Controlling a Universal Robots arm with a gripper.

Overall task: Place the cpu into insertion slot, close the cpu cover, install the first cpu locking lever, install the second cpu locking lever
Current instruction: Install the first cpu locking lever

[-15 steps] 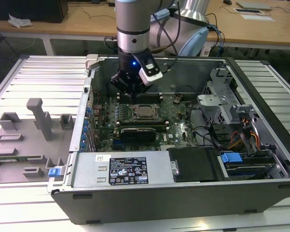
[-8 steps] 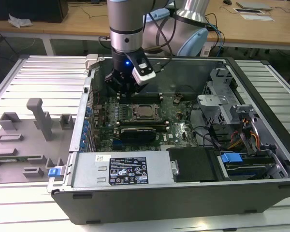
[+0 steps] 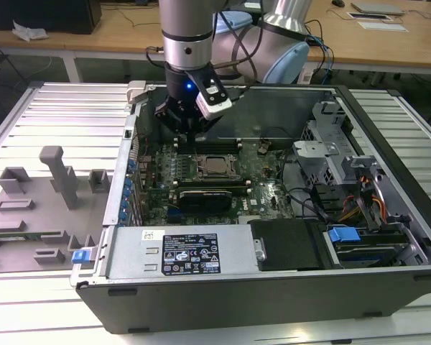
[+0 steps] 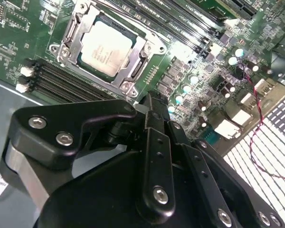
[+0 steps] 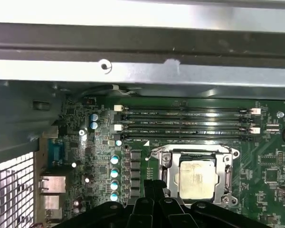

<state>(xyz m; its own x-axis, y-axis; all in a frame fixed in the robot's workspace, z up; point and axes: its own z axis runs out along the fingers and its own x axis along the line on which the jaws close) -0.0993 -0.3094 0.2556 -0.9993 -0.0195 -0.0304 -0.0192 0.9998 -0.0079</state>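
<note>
Nearest me is a flat grey metal power supply box (image 3: 194, 251) with a sticker on it. It lies along the front wall of a big dark grey computer case (image 3: 273, 309). The case is on its side, panel off, on a ribbed silver metal bench (image 3: 57, 108). Off to the exterior view's left, a bunch of grey plastic fixture blocks (image 3: 54, 176) stand on that same bench, right up beside the case.

Further in you get the green circuit board (image 3: 266, 190), with a long black ribbed heatsink block (image 3: 205, 195) lying across it. Just behind that is the small square cpu with the pale silvery top (image 3: 214, 167). It's sitting flat in the dark-rimmed square insertion slot (image 5: 175, 178). The thin grey metal cpu cover frame (image 5: 224, 171) is down around it, so the chip shows through the window.

Behind the chip are the long narrow black memory slots (image 5: 185, 121). The black two-fingered tool (image 3: 190, 133) hangs above the board around there, near the cpu but not touching it. In the first wrist view its fingers (image 5: 149, 190) look pressed together with nothing between them, so closed and empty as far as I can see.

Above it is the silver and black robot arm (image 3: 183, 36), and past that a long wooden bench (image 3: 129, 29).
</note>
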